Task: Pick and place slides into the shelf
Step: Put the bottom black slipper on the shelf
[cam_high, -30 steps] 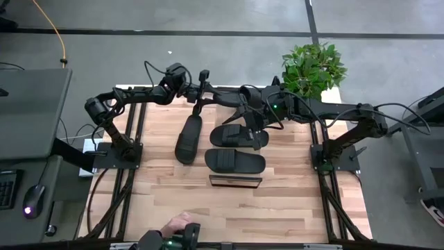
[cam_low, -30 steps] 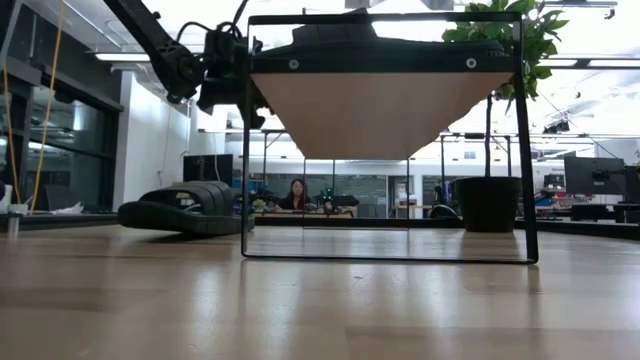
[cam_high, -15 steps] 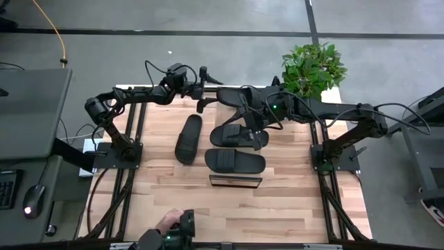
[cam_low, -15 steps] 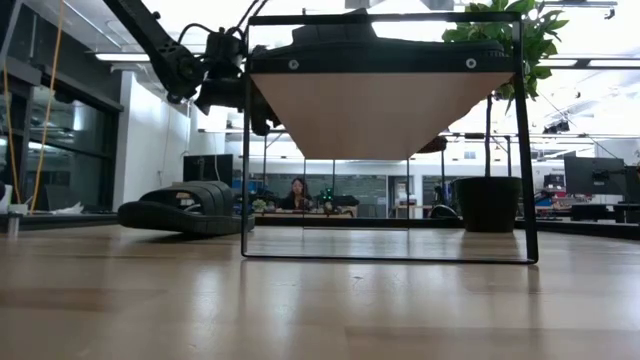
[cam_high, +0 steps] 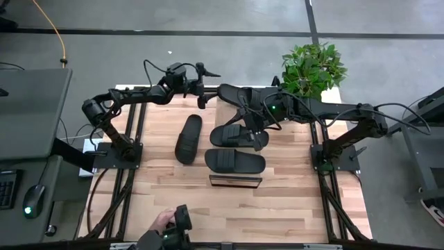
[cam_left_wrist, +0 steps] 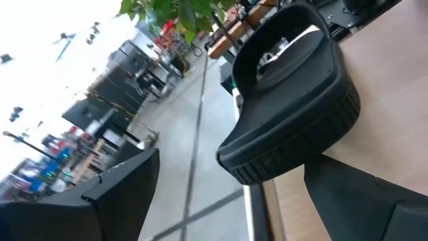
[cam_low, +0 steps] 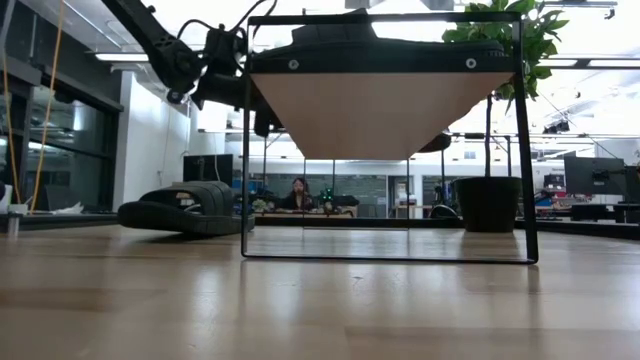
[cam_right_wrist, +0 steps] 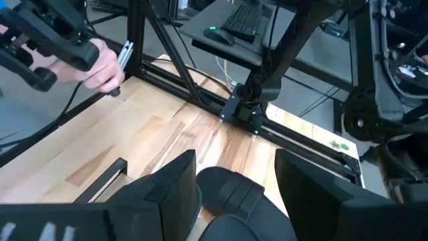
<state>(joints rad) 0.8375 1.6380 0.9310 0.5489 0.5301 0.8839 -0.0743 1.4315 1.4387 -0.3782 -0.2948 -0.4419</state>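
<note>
- Starting w/ the left gripper (cam_high: 206, 71): we see its fingers spread apart at the table's far edge, nothing between them, aimed toward the heel of a raised slide (cam_high: 236, 94).
- In the left wrist view that slide (cam_left_wrist: 287, 100) sits just ahead of the left fingers (cam_left_wrist: 374, 201), apart from them; we see its ribbed sole edge & strap, tilted.
- Right gripper (cam_high: 244, 104): fingers spread over the crosswise slide at the centre of the table; right wrist view shows the two fingers (cam_right_wrist: 167, 191) flanking a black slide end (cam_right_wrist: 234, 197). We can't tell for sure whether they press on it.
- Slides on the table: one (cam_high: 188, 138) lies left of centre, lengthwise toward the far side; low view shows it (cam_low: 185, 210) flat on the wood.
- Another slide (cam_high: 238, 135) lies crosswise at centre, partly under the right arm; a 4th (cam_high: 234, 161) lies crosswise just nearer the front, on top of the shelf.
- Shelf (cam_high: 236, 181) stands at table centre-front; low view shows its dark frame (cam_low: 244, 140) & wood board underside.
- Table (cam_high: 291, 201): butcher-block top. Potted plant (cam_high: 312, 68) at far-right corner.
- A person's hand (cam_high: 163, 222) holds a dark device at the near edge.
</note>
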